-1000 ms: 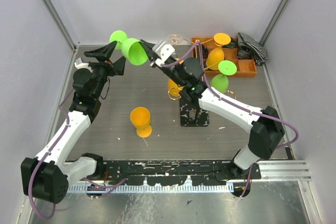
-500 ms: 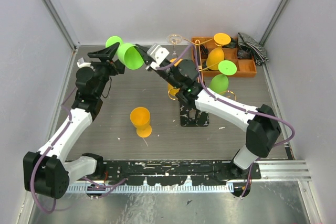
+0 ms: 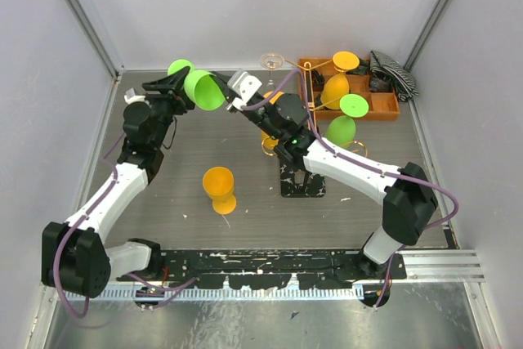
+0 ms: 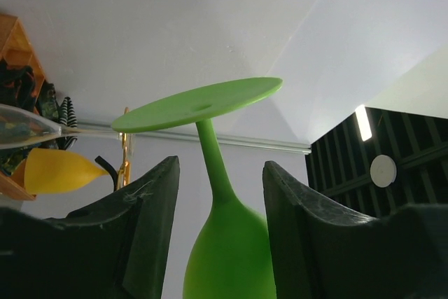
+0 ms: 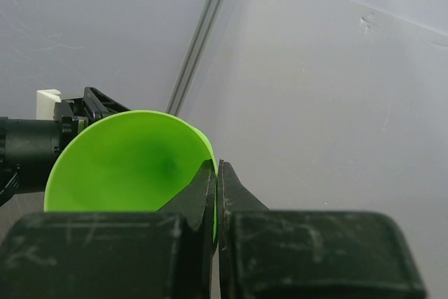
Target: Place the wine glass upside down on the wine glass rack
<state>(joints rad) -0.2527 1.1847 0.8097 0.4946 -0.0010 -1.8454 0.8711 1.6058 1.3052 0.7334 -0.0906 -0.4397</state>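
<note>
A green wine glass [image 3: 206,89] hangs on its side in the air at the back left, foot [image 3: 180,67] pointing left. My right gripper [image 3: 230,103] is shut on its rim; in the right wrist view the jaws [image 5: 218,166] pinch the green wall [image 5: 133,166]. My left gripper [image 3: 180,91] stands open around the glass where stem meets bowl [image 4: 231,257], its fingertips [image 4: 220,166] on either side, a gap showing on the left side. The gold wine glass rack [image 3: 304,181] stands mid-table on its marbled base, partly hidden by the right arm.
An orange glass [image 3: 219,185] stands on the table in front of the left arm. Green [image 3: 341,128] and yellow glasses hang by the rack. An orange tray [image 3: 384,102] at the back right holds dark items; a clear glass [image 3: 271,61] and striped cloth [image 3: 394,75] sit near it.
The right arm carried the green glass a little left. My left gripper moved in around its stem end and its jaws narrowed.
</note>
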